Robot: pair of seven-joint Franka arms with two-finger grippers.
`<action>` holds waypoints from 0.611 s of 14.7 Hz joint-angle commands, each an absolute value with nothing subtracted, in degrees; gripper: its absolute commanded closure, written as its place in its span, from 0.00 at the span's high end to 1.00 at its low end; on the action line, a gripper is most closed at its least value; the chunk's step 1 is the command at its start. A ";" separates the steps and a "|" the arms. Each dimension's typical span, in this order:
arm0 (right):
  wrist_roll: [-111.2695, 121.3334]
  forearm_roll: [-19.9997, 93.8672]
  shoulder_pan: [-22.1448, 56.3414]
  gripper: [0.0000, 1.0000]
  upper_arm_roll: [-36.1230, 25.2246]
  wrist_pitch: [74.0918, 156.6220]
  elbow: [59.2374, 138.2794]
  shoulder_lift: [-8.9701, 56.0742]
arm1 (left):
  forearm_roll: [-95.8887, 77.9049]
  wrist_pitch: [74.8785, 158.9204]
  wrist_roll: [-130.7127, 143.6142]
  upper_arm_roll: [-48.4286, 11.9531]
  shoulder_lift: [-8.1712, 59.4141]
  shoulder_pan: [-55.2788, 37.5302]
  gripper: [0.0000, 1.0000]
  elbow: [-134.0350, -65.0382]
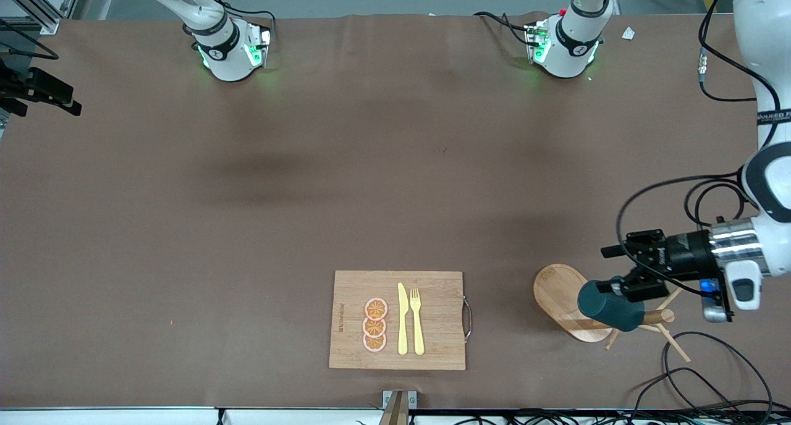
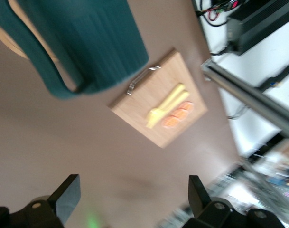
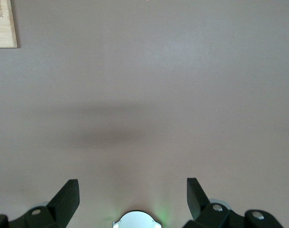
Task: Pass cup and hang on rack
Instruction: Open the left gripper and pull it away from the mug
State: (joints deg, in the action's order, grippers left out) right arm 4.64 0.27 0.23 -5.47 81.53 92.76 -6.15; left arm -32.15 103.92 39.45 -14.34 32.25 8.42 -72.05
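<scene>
at the left arm's end of the table the rack (image 1: 571,307) stands w/ its oval base flat on the brown table (image 1: 247,227), about level w/ the cutting board (image 1: 398,320). the cup (image 1: 610,306) hangs on its side on the rack, over the base, handle (image 2: 37,57) looped up. left gripper (image 1: 618,267) sits just beside the cup, above it, fingers (image 2: 68,194) spread wide and released, nothing between them. on the board lie three orange slices (image 1: 375,325), a yellow knife (image 1: 402,319) and fork (image 1: 418,320). right gripper (image 3: 132,190) waits, released too, fingers apart over bare table, only a corner of the board in its view.
</scene>
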 commanded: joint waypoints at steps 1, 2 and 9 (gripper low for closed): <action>5.19 -0.44 -0.18 1.00 -5.01 82.18 94.04 -7.56 | -20.96 103.45 38.59 -14.85 28.40 6.16 1.00 -73.39; 5.19 -0.44 -0.18 1.00 -5.01 82.09 94.04 -7.56 | -14.91 102.93 38.58 -16.33 27.00 4.85 1.00 -73.65; 5.19 -0.44 -0.18 1.00 -5.01 82.00 94.04 -7.56 | 9.37 94.94 19.36 -20.30 20.23 5.01 1.00 -73.74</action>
